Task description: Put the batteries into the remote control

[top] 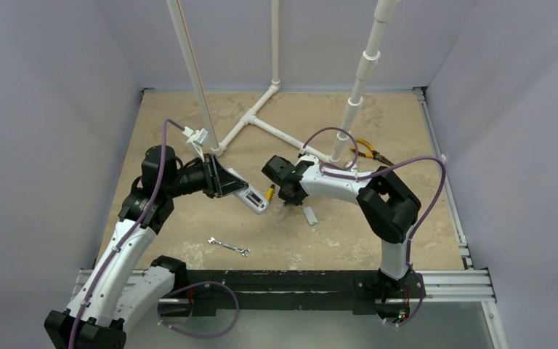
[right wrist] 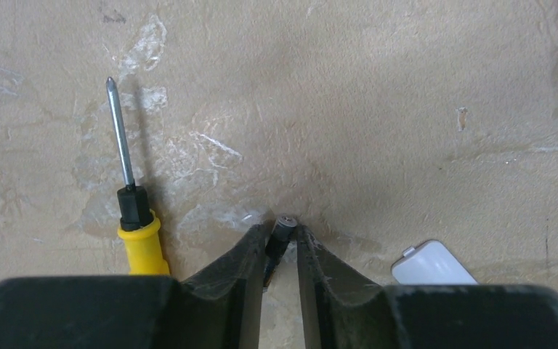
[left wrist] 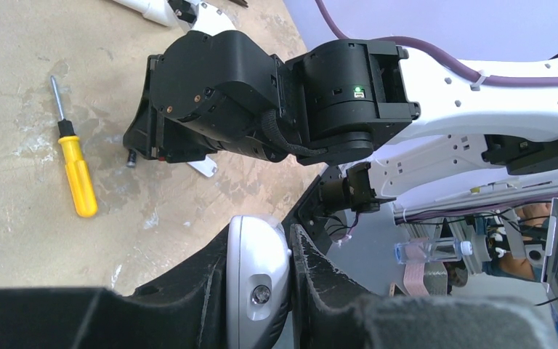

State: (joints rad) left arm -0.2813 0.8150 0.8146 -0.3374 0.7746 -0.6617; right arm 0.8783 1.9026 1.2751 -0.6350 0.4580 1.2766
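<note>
My left gripper is shut on the remote control, a slim white and silver body clamped edge-on between the black fingers, with a small screw showing in its end. From above, the remote control juts out of the left gripper toward the table's middle. My right gripper points down at the tabletop, its fingertips closing on a small dark battery that lies tilted between them. In the top view the right gripper sits just right of the remote's free end.
A yellow-handled screwdriver lies just left of the right fingers. A white battery cover lies to their right. A wrench lies nearer the bases, yellow pliers at the back right, and a white pipe frame stands behind.
</note>
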